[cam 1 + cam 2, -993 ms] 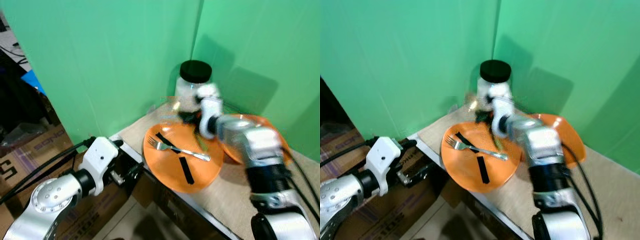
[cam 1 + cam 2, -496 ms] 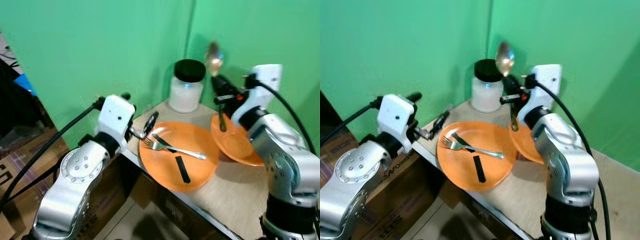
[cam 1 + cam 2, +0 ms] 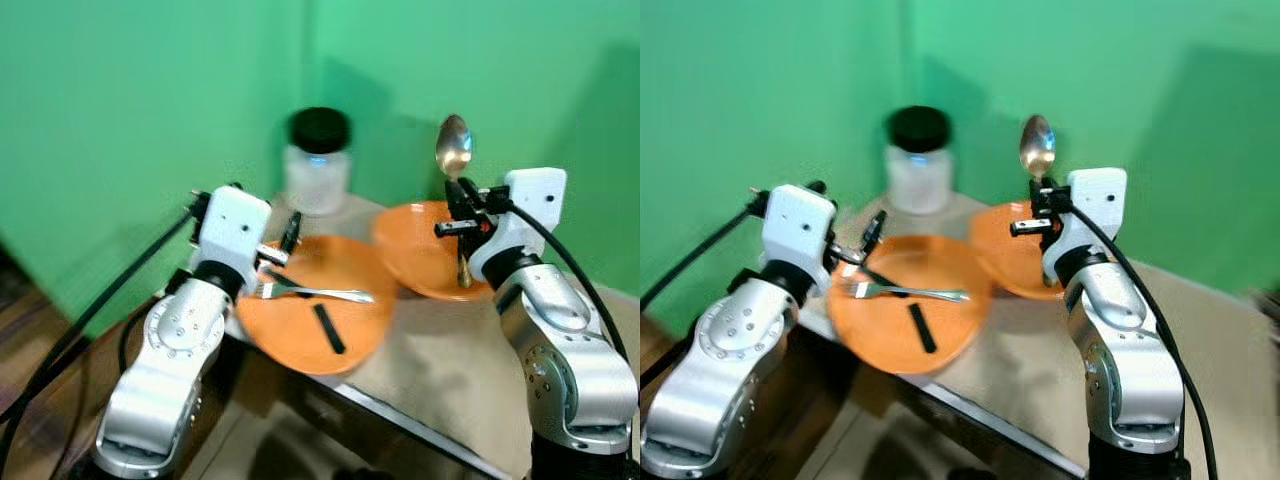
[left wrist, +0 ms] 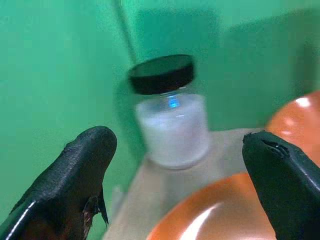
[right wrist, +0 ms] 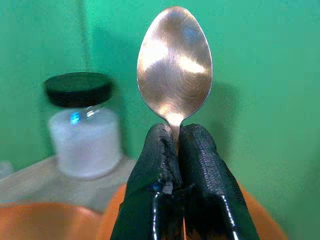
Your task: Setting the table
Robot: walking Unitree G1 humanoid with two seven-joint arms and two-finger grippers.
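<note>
On the table (image 3: 440, 360) we see a fork (image 3: 318, 293) in the plate (image 3: 300, 322). Our right gripper (image 5: 173, 150) pinches a spoon (image 5: 175, 65) upright over the bowl (image 3: 425, 262). Our left gripper (image 4: 175, 165) is wide open, empty, near the jar (image 3: 318, 165).

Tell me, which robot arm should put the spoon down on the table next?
Probably the right. The right gripper is shut on the spoon, holding it bowl-up above the orange bowl. The left gripper is open and holds nothing, beside the orange plate with the fork.
</note>
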